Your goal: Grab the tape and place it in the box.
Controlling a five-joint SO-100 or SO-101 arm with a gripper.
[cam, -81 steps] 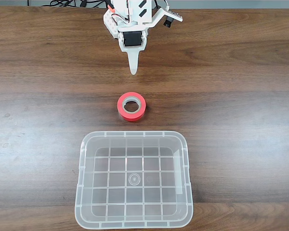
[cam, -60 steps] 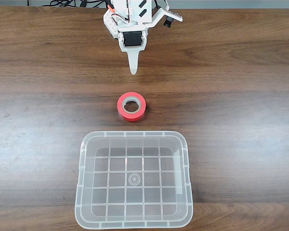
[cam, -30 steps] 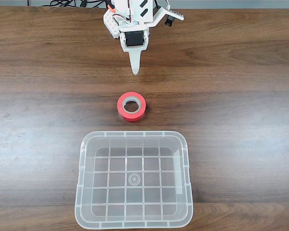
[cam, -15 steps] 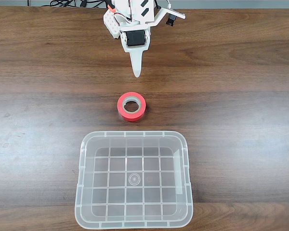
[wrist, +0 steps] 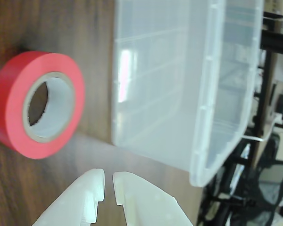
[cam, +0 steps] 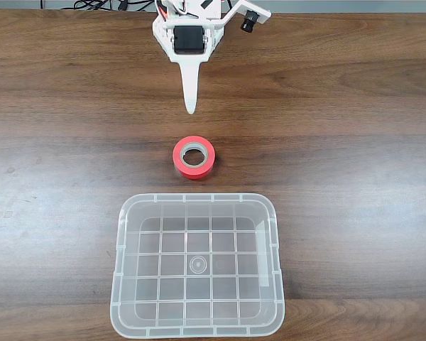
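Claw [wrist: 108, 180] nearly together – empty | tape [cam: 194, 157] flat – hole up | box [cam: 272, 234] beside

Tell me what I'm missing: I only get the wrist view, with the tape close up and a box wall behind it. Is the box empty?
Observer: Yes. The fixed view shows the whole gridded bottom of the box, and nothing lies in it.
Operator: Where is the tool relative to the tape?
Observer: The tool points toward the tape but stops short of it, with bare wood between them.
Operator: Are the three lined up?
Observer: Roughly. In the fixed view the tape lies between tool and box, all near one line running down the picture.
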